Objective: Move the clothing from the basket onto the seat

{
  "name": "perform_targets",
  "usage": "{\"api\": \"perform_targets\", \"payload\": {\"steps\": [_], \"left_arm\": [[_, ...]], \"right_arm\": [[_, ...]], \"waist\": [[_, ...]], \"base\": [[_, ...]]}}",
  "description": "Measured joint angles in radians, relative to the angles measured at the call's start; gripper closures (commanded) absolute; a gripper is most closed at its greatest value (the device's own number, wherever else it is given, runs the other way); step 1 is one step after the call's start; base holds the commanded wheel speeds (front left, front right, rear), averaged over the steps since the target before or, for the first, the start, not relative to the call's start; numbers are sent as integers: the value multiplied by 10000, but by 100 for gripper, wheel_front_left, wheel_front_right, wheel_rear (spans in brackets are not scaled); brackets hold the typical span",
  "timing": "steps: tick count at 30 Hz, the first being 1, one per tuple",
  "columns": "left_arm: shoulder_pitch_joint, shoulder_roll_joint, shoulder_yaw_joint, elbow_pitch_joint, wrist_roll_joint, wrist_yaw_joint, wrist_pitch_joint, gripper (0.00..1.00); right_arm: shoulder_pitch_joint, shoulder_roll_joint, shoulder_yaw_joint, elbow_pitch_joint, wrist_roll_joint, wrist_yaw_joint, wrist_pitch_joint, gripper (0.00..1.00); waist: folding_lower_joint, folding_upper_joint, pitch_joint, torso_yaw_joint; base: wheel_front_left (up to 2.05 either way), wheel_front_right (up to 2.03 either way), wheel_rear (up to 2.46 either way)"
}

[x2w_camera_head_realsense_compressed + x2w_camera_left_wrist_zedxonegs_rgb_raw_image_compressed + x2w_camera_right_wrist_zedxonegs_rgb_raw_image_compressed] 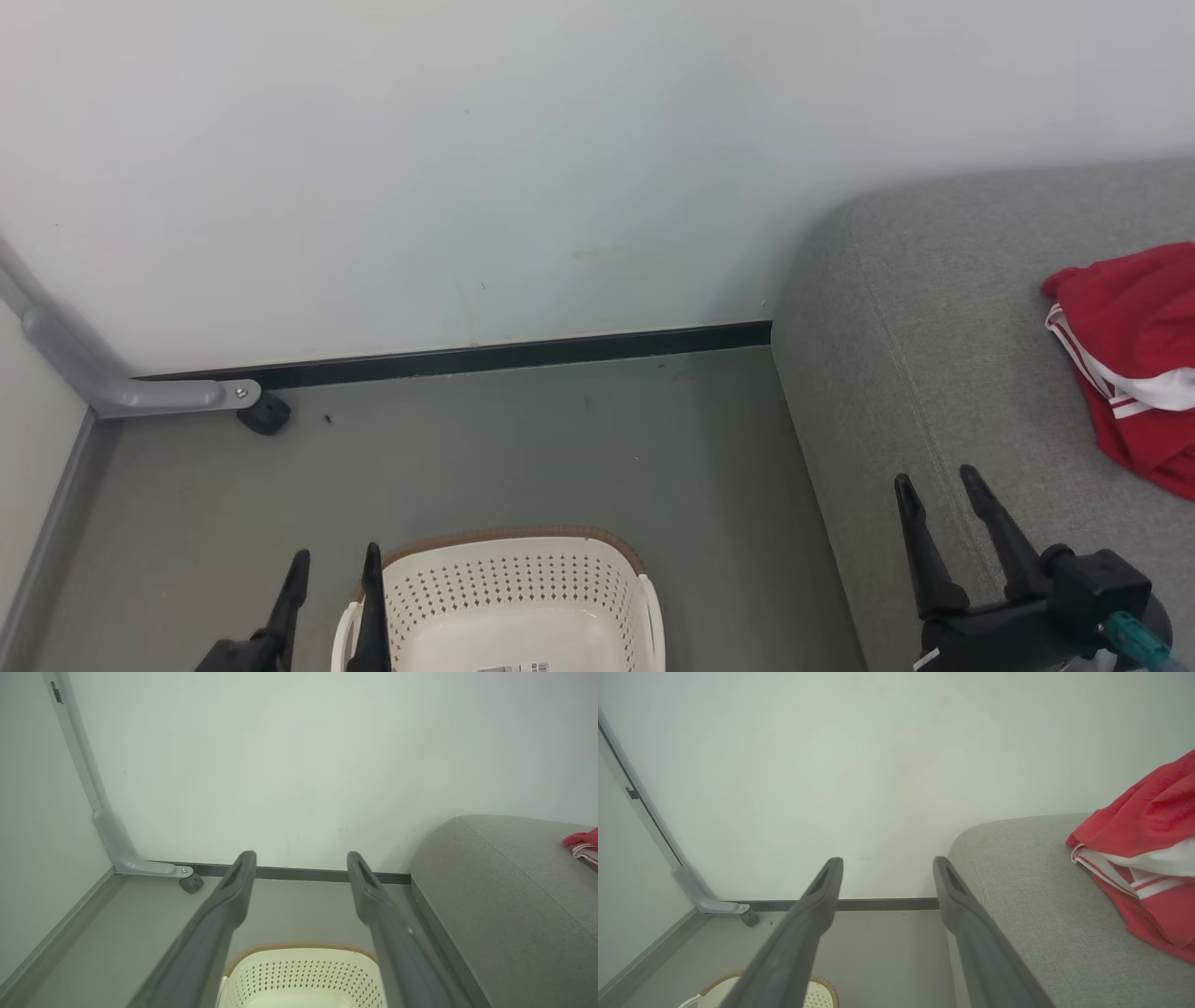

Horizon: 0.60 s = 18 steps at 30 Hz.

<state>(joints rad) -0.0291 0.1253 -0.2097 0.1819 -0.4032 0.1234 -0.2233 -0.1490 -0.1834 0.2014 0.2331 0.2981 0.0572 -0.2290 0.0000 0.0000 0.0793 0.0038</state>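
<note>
Clothing (1134, 355) lies bunched on the seat (915, 355), toward its right, well apart from the basket (504, 583). Basket stands on the floor (560, 448) near the seat's rounded end. No cloth is seen on the visible part of its bottom, just a label (513, 667). Its near half is cut off, so emptiness cannot be confirmed.

Left gripper (337, 553) is released and nothing is held; it is poised at the basket's left rim. Right gripper (935, 476) is likewise released, over the seat's front.

Step judged: a check for leftovers. The view is best tipped down into the basket before any reach, with fingers kept clear of the perforated wall.
</note>
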Motion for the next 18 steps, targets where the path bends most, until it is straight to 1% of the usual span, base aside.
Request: {"api": "perform_targets", "payload": {"steps": [7,9,12,15,18], "left_arm": [[175,-52,31,382,-194,-19,92,100],[172,-65,79,389,-332,-102,136,100],[170,-90,153,418,-575,-115,253,100],[168,-111,263,431,-1064,-257,374,100],[165,-157,372,460,-1553,-284,470,100]], "right_arm": [[313,213,-6,383,146,2,71,100],[317,213,-82,391,290,4,113,100],[317,238,-211,426,606,17,230,100],[316,272,-324,456,1055,46,351,100],[317,332,-420,481,1595,46,447,100]], "waist": [[0,0,-4,3],[0,0,-20,2],[0,0,-58,0],[0,0,-87,-2],[0,0,-112,-4]], "base": [[0,0,0],[0,0,0],[0,0,0],[0,0,0],[0,0,0]]}}
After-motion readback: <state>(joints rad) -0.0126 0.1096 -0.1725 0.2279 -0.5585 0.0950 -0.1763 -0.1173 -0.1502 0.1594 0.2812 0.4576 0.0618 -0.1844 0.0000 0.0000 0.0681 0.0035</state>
